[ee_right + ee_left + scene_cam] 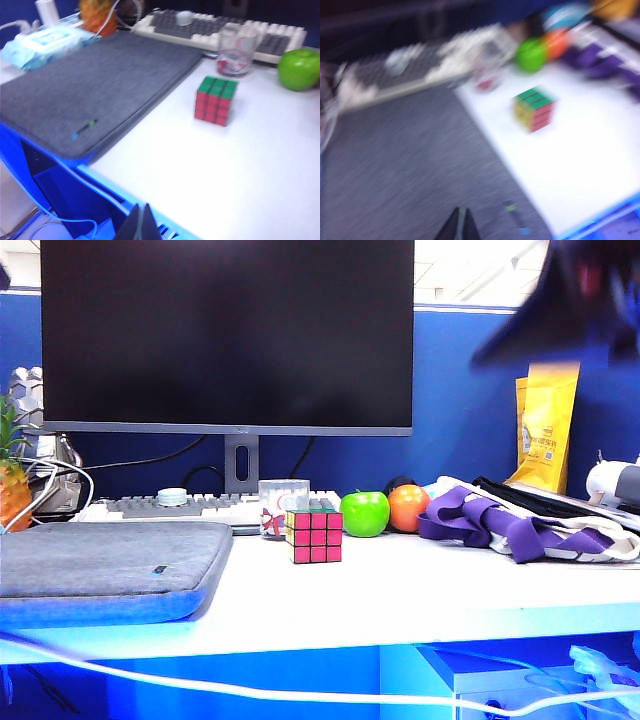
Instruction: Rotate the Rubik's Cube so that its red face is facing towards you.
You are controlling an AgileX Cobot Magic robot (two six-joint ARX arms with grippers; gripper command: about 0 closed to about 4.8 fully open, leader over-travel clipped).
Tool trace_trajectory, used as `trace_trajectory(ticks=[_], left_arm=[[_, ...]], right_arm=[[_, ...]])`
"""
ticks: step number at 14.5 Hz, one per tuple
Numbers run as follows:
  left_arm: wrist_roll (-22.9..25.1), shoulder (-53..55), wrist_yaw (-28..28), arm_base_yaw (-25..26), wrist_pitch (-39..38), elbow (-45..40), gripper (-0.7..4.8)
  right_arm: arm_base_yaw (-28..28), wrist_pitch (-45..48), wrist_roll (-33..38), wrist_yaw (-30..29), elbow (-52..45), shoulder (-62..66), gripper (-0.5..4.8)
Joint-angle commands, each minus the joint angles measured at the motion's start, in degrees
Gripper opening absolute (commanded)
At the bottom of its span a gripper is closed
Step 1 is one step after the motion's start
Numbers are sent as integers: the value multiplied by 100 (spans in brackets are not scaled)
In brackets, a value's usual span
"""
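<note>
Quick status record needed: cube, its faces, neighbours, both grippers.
cube: Rubik's Cube upright on the white table, nothing gripping it
red face: red face towards the exterior camera; green on top in both wrist views
behind cube: glass cup, keyboard
right of cube: green apple, orange
left of cube: grey sleeve
left gripper: left gripper over the sleeve, fingers together, holding nothing
right gripper: right gripper off the table's front edge, fingers together, holding nothing
</note>
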Motion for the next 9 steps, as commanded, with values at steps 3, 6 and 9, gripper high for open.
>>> trace_trajectory(ticks=[3,6,9], left_arm=[[553,-44,302,-393,846,-1040,-5],[1408,31,297,-192,1473,-1145,-5],[870,22,304,-66,1436,-1143,-1]], right_arm=[[-68,1023,-146,282,-719,223,-1],[-511,1582,-236,166,-813,640,-1],[-553,1617,-236,232,-815,929,-1]])
